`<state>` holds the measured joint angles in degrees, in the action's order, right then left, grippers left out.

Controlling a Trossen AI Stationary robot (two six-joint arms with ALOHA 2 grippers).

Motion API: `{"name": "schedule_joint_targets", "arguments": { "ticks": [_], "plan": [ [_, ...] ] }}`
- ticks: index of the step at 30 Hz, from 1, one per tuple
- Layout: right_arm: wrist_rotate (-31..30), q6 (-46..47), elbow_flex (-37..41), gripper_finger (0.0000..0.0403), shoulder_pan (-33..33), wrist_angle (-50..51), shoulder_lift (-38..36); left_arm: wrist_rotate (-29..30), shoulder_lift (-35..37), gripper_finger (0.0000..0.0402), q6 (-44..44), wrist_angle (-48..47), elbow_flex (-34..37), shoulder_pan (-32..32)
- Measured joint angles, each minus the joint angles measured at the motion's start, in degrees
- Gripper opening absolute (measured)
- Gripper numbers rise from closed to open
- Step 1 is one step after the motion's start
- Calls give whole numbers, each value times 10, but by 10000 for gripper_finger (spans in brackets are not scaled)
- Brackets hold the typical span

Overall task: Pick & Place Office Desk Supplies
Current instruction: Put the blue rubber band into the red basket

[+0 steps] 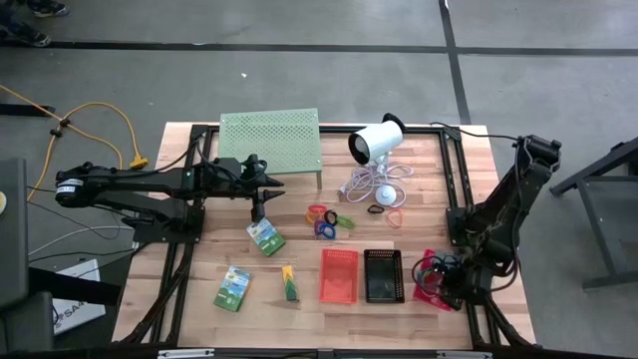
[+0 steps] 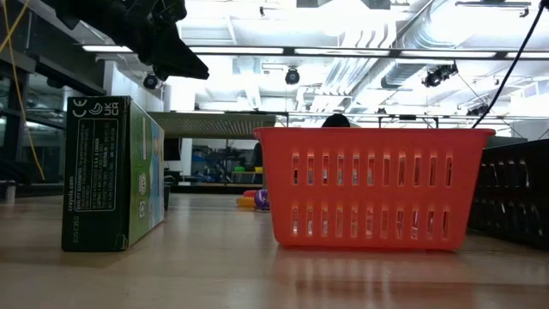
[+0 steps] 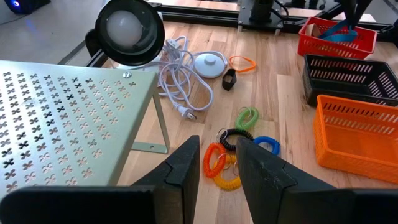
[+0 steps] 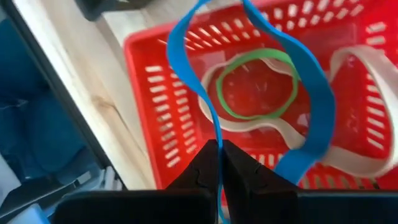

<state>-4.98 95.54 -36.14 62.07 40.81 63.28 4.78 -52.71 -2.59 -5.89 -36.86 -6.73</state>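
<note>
Over the pink basket point(image 4: 186, 93) at the bench's front right corner, we hold a blue band point(image 4: 311, 112) pinched in the right gripper point(image 4: 219, 155), jaws together on it. Dropping it in comes next (open, then lift clear). Our left gripper point(image 3: 214, 168), jaws apart and empty, hovers by the stand point(image 3: 68, 118), with bare bench towards the loops point(image 3: 239, 140).

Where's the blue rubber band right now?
The blue rubber band is pinched in the shut right gripper, hanging over the red-pink basket at the table's right near corner, beside the black basket.
</note>
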Motion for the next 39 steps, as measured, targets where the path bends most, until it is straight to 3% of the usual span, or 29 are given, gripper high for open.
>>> {"name": "schedule_joint_targets", "arguments": {
  "ticks": [8, 18, 31, 39],
  "plan": [
    [23, -14, 0, 3, 2, 6, 44, 0, 0, 102, 0, 0, 0, 0],
    [-23, -43, 0, 13, 2, -8, 55, 0, 0, 102, 0, 0, 0, 0],
    [-31, -45, 0, 97, 2, -8, 55, 0, 0, 102, 0, 0, 0, 0],
    [-66, -63, 0, 140, 1, -7, 55, 0, 0, 102, 0, 0, 0, 0]
  ]
}}
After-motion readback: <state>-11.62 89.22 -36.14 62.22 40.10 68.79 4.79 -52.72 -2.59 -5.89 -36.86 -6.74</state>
